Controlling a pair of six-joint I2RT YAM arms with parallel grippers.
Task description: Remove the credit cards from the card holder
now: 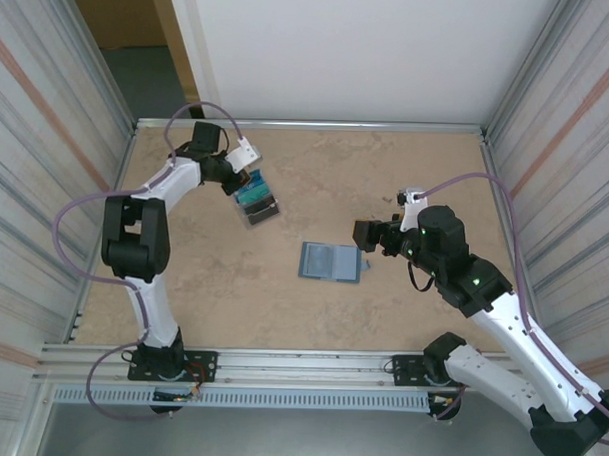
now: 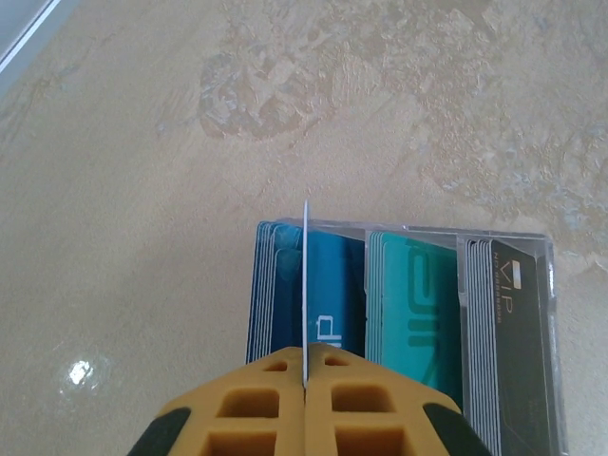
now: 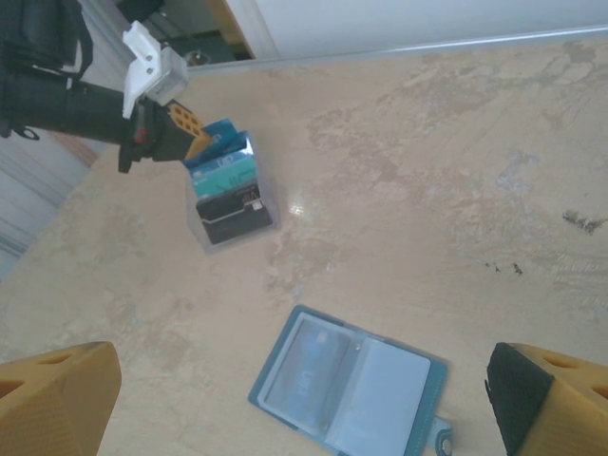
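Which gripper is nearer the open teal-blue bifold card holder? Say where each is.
Right. The right gripper hovers open just right of the teal-blue card holder; the left gripper, pinching a thin card, is away over the clear card box.

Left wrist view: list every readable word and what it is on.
"VIP": black card; the small print beside it is too small to read.
Probably "VIP", partly hidden: teal card.
Cut off, unreadable: blue card.
Nothing readable: held card, seen edge-on.
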